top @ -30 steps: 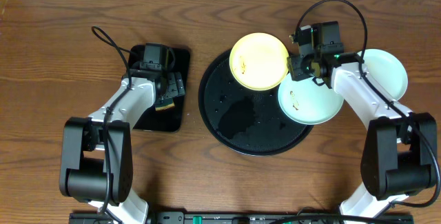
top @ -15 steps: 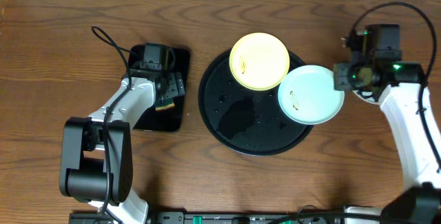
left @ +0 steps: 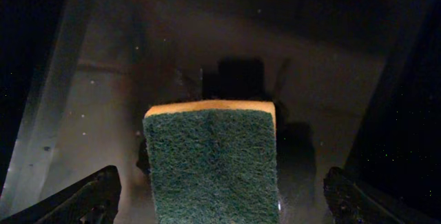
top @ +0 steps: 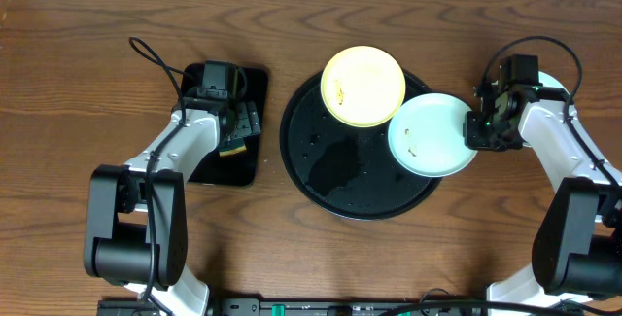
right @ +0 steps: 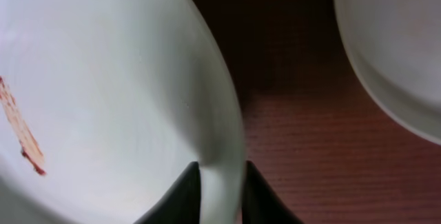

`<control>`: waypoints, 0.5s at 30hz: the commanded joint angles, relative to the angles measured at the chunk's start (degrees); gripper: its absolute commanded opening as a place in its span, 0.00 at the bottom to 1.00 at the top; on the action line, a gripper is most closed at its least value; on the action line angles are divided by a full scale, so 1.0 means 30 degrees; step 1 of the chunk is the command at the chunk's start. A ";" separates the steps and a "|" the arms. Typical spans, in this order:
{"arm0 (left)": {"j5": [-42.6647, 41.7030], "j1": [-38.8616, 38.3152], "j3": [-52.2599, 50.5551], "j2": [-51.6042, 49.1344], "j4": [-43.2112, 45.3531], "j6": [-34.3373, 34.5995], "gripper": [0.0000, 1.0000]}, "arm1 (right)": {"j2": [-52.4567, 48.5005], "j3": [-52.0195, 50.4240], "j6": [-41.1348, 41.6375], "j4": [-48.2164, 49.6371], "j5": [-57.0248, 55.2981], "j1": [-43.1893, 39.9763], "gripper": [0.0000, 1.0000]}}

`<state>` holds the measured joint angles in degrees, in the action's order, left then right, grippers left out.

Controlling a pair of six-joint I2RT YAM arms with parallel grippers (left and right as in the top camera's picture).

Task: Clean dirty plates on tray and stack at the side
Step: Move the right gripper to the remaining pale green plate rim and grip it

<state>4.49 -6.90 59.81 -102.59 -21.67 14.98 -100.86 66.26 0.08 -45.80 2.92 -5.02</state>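
Mint plate (top: 432, 134) lies half on the tray (top: 321, 175), overhanging its right rim. Right gripper (top: 483, 129) pinches the plate's right edge, jaws nearly closed. Plate is likely light, rigid and glazed-slick: grip the rim only. Left gripper (top: 236, 126) stands wide open over the sponge (left: 210, 162), holding nothing.

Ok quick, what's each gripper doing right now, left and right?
Left gripper: open, over the sponge, holding nothing.
Right gripper: shut on the mint-green plate at its rim.
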 commanded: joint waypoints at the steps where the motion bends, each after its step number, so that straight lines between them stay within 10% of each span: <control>1: 0.0240 0.0080 0.0138 -0.0168 -0.0029 -0.0051 0.94 | 0.0262 0.0459 0.0051 -0.0415 0.0379 0.0204 0.01; 15: 0.0240 0.0080 0.0138 -0.0168 -0.0029 -0.0051 0.94 | 0.2390 -0.0219 0.3847 -0.2696 0.2681 0.4095 0.01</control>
<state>4.51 -6.90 59.81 -102.59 -21.65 14.98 -94.15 67.24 5.39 -55.46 9.43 2.37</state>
